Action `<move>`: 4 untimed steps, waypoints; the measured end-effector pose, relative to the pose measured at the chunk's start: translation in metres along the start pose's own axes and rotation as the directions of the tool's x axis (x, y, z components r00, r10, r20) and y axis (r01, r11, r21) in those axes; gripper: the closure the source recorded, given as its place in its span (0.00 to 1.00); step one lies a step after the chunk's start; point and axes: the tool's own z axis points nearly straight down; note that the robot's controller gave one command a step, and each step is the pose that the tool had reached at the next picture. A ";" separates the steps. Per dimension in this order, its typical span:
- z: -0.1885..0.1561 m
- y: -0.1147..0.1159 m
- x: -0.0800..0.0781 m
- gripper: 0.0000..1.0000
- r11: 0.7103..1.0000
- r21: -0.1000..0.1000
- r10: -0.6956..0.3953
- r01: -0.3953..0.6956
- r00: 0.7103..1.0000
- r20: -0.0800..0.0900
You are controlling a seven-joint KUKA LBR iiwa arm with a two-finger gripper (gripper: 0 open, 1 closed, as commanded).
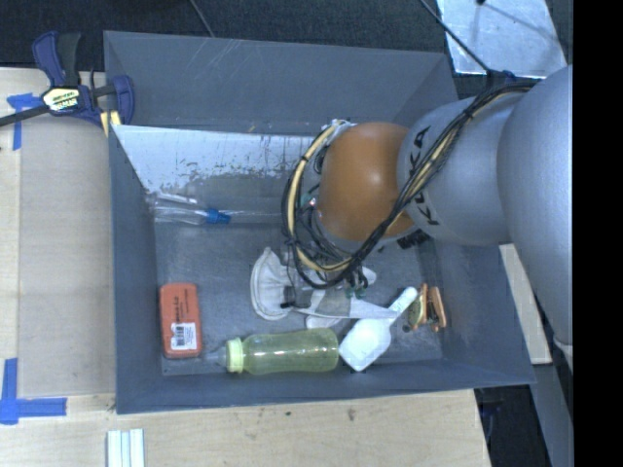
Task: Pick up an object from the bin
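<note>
Where the arm [355, 188] reaches down lies a crumpled white object [265, 282], pale and cupped; grip indiscernible.

A robotics lab is showing here: a large grey industrial arm [477, 178], trailing bundled cables [292, 212], is reaching into a grey metal bin [131, 290]. Mismatched oddments, a yellowish bottle [287, 351] and an orange block [179, 319], are lying loose inside.

The silver-grey arm [487, 173] reaches in from the right, angled downward. Its rounded orange wrist cover [355, 178] carries black and yellow cables [300, 212]. The claw [297, 282] beneath is largely masked.
</note>
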 end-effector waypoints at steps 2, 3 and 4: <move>-0.123 -0.062 0.012 1.00 0.998 0.001 -0.064 0.064 0.998 -0.006; -0.123 -0.062 0.012 1.00 0.998 0.000 -0.064 0.064 0.998 -0.006; -0.163 -0.064 0.013 1.00 0.998 0.000 -0.067 0.067 0.998 -0.014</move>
